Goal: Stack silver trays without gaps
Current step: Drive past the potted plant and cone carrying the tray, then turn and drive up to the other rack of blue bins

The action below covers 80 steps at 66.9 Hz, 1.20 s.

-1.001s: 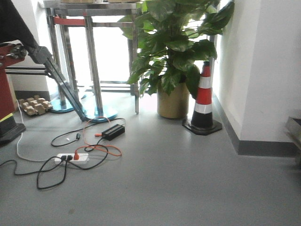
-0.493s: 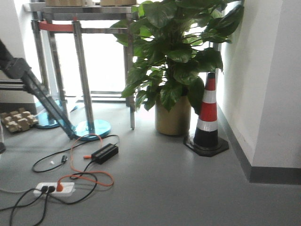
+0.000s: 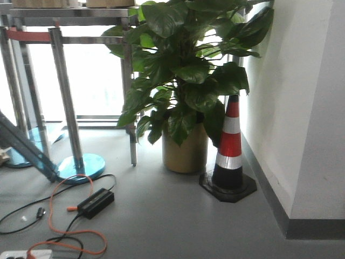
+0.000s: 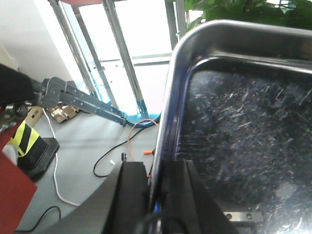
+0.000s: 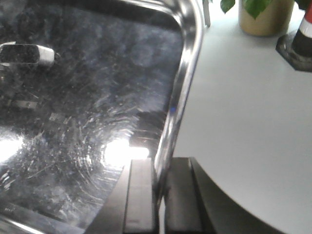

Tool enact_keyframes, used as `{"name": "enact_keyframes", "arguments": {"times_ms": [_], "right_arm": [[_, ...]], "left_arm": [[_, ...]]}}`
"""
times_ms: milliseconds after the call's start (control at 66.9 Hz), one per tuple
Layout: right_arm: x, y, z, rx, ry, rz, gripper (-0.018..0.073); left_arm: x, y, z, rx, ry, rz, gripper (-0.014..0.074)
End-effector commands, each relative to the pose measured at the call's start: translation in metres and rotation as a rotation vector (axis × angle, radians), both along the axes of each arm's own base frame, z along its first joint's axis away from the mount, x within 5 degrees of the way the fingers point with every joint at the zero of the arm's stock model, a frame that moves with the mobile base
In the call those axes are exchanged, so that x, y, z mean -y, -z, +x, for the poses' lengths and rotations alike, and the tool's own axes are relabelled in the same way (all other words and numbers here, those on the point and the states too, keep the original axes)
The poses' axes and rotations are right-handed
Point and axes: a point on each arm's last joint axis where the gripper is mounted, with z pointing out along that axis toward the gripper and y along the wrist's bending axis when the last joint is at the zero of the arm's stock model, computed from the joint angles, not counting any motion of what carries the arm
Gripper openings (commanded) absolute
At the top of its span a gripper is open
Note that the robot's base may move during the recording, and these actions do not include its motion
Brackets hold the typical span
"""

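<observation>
A silver tray (image 4: 243,117) fills the right of the left wrist view, shiny and scratched, carried above the grey floor. My left gripper (image 4: 157,183) is shut on its left rim. The same kind of silver tray (image 5: 83,97) fills the left of the right wrist view. My right gripper (image 5: 161,183) is shut on its right rim. No tray and no gripper shows in the front view.
The front view shows a large potted plant (image 3: 186,97), a red and white traffic cone (image 3: 227,154), a white wall (image 3: 302,108) at right, steel barrier posts (image 3: 64,97) on blue bases, and cables with a black power brick (image 3: 95,202) on the floor.
The front view has swung left to right: the plant and cone have shifted left and grown larger, and the power strip and cables have slid to the lower left edge.
</observation>
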Motion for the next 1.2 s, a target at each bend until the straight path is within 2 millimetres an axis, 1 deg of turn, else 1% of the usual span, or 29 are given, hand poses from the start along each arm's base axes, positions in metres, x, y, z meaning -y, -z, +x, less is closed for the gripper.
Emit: {"name": "enact_keyframes", "arguments": {"times_ms": [0,314,1180], "right_arm": [[-0.0168,-0.0174,-0.0041,0.111,-0.13,0.165,-0.0024],[-0.0211,-0.0229,-0.0046,0.152,-0.166,0.22,-0.0024],[-0.0212,-0.0231,-0.0046,0.153,-0.167,0.221,-0.0024]], "left_arm": [[0.0147,-0.0015,0.0016,0.025,0.115,-0.051,-0.0017],[0.0147,-0.0015,0.0016,0.025,0.115,-0.051,-0.0017],[0.0145,-0.0014,0.0016,0.025,0.113,-0.051,-0.0017]]}}
